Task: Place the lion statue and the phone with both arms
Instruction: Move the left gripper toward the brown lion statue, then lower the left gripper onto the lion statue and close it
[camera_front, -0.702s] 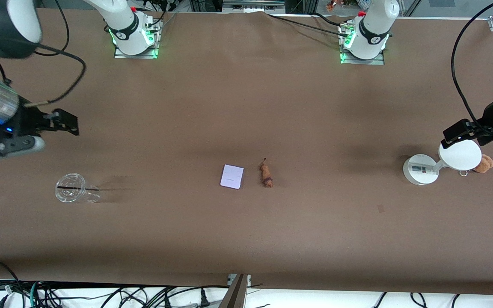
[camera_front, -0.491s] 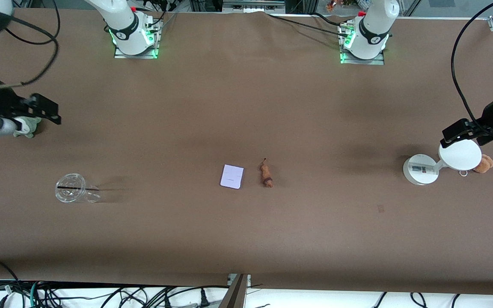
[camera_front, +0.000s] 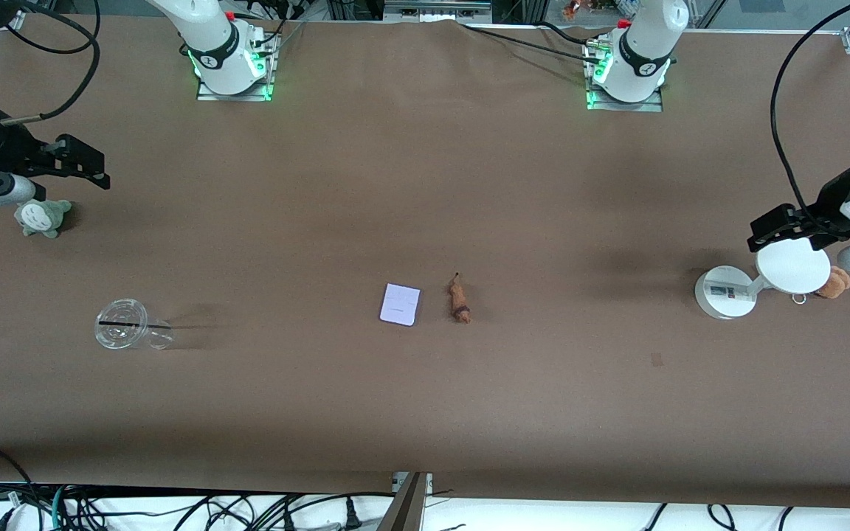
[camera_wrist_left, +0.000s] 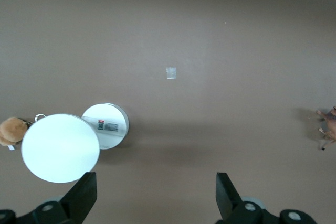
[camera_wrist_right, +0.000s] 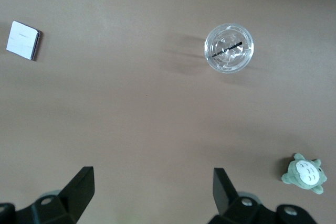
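Observation:
The lion statue [camera_front: 459, 301], a tiny orange-brown figurine, lies mid-table beside the phone [camera_front: 400, 304], a flat pale rectangle. The two are apart. My left gripper [camera_front: 766, 230] is open and empty in the air, over the table by the white disc stand at the left arm's end. In the left wrist view the gripper [camera_wrist_left: 156, 188] shows wide open, and the lion [camera_wrist_left: 328, 125] sits at the picture's edge. My right gripper [camera_front: 88, 167] is open and empty over the right arm's end of the table. The right wrist view shows the gripper [camera_wrist_right: 152, 184] and the phone [camera_wrist_right: 23, 40].
A white round-disc stand [camera_front: 726, 293] and a brown plush with a ring [camera_front: 835, 282] sit at the left arm's end. A grey-green plush [camera_front: 41, 218] and a clear cup [camera_front: 122, 323] sit at the right arm's end.
My right gripper has swung outward toward its end of the table, uncovering the grey-green plush. My left gripper has shifted slightly. The lion and phone have not moved.

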Controlling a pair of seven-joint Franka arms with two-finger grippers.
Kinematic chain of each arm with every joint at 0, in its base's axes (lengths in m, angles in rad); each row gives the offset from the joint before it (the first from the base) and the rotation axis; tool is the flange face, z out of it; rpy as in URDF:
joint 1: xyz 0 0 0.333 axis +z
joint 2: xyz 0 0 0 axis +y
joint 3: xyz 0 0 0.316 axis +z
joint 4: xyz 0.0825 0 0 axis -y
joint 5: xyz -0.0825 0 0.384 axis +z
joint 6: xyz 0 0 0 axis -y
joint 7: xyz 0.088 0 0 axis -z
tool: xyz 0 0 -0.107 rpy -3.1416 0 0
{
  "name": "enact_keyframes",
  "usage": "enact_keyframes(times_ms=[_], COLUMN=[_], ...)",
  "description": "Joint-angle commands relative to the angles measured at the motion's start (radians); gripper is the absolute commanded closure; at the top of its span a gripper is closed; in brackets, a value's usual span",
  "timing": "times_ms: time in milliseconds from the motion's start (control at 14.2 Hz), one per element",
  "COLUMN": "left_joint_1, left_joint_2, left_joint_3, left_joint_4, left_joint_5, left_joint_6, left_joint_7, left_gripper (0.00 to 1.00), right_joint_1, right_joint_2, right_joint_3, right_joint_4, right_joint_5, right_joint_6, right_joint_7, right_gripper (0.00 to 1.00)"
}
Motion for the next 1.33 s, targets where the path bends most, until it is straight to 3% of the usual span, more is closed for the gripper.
enact_keyframes(times_ms=[0,140,351,772,912,1053,1263], left_joint_1=[-0.018,-0.042,-0.174,-0.400,-0.483,-0.544,-0.566], left_joint_2=[0.037,0.090,0.207,0.567,0.653,0.709,0.736], left_joint_3=[-0.038,-0.075,-0.104,-0.093,-0.087,-0.076,-0.073], left_joint_4=[-0.005,0.005,0.011,0.247,0.261,0.264,0.275], left_joint_5=[-0.060,-0.081,-0.066,-0.062,-0.011,0.032,0.040], left_joint_6=[0.006,0.021,0.165,0.227,0.357,0.426,0.428], left_joint_7=[-0.054,-0.129,-0.399,-0.690,-0.805,-0.928,-0.958], left_gripper=[0.00,0.00,0.00,0.00,0.00,0.00,0.00], right_joint_1=[-0.011,-0.012,-0.006,-0.008,-0.008,-0.006,-0.008], right_joint_2=[-0.005,-0.005,0.004,0.004,0.004,0.004,0.004], right_joint_3=[0.003,0.003,0.003,0.005,0.005,0.005,0.005], right_joint_4=[-0.006,-0.002,0.010,0.010,0.010,0.010,0.010], right_joint_5=[-0.013,-0.013,-0.013,-0.012,-0.010,-0.010,-0.008], right_joint_6=[0.007,0.007,0.007,0.009,0.009,0.009,0.009], right_joint_7=[-0.006,-0.006,-0.003,-0.003,-0.001,0.001,0.001], right_gripper=[0.00,0.00,0.00,0.00,0.00,0.00,0.00])
